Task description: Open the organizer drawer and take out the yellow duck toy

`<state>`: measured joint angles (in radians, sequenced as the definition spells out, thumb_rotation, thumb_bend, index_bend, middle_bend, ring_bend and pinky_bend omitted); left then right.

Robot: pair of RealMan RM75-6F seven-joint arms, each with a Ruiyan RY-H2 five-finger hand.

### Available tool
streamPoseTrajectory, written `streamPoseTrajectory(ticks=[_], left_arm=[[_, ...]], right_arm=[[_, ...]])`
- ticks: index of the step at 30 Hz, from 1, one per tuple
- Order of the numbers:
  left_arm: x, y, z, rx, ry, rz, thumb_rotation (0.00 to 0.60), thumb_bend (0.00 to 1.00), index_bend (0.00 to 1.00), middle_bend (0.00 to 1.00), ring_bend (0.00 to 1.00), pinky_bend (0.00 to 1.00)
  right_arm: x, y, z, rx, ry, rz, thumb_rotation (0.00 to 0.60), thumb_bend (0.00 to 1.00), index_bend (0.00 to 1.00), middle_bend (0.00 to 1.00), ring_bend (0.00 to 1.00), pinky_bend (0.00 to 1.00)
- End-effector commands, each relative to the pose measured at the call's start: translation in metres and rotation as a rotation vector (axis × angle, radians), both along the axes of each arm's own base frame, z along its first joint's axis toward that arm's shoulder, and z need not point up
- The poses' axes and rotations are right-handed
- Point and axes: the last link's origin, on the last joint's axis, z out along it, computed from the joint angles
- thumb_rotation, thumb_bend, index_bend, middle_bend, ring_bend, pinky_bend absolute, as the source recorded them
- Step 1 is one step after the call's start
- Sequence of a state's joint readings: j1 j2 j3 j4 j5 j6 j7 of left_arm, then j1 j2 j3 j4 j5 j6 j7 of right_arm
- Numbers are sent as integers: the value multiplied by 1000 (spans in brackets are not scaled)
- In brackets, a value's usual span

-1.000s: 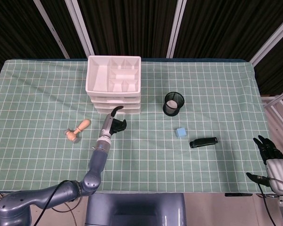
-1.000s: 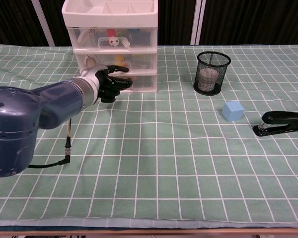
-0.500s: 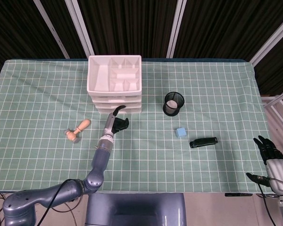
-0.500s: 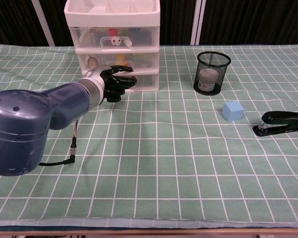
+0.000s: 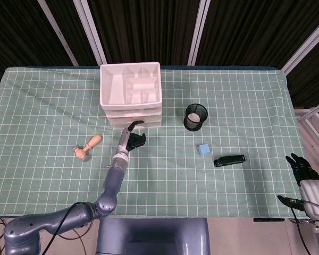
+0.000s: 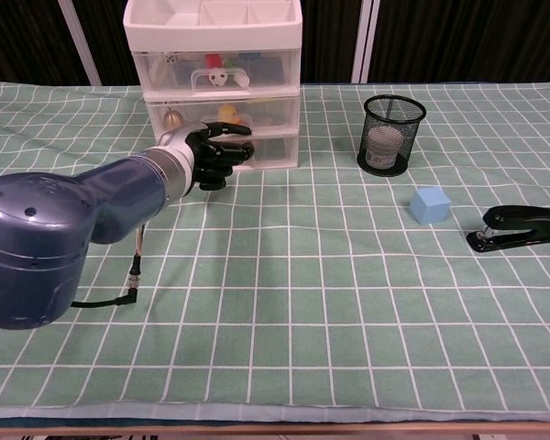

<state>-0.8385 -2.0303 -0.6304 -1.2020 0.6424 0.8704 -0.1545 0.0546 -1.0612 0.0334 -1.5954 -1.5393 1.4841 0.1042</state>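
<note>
Shoved rightward, organizer (image 6: 215, 64) holds duck (image 6: 227, 113) behind left hand (image 6: 215, 156).

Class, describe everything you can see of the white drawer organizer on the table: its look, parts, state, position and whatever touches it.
The organizer is a white plastic unit with three stacked, see-through drawers, all shut. Its open top tray is split into compartments. Small items show through the drawer fronts, including a yellow duck toy in the middle drawer. It stands upright on the green checked tablecloth, near the far edge. The left hand is at the lower drawers' front; contact cannot be confirmed.
</note>
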Motion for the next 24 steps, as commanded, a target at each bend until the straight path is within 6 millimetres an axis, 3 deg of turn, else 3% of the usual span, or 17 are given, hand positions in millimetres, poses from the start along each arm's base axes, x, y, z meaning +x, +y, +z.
streamPoseTrajectory(ticks=[1,24], left_arm=[[0,0,0,-2,-1,-2,600,544,239,1000,1000,1000],[-15,-32,10,-5,6,-12,600,544,221,1000,1000,1000]], right_arm=[[0,0,0,0,0,0,600,44,0,0,0,226],[1,1,1,-3,-2,3,600,46,0,0,0,226]])
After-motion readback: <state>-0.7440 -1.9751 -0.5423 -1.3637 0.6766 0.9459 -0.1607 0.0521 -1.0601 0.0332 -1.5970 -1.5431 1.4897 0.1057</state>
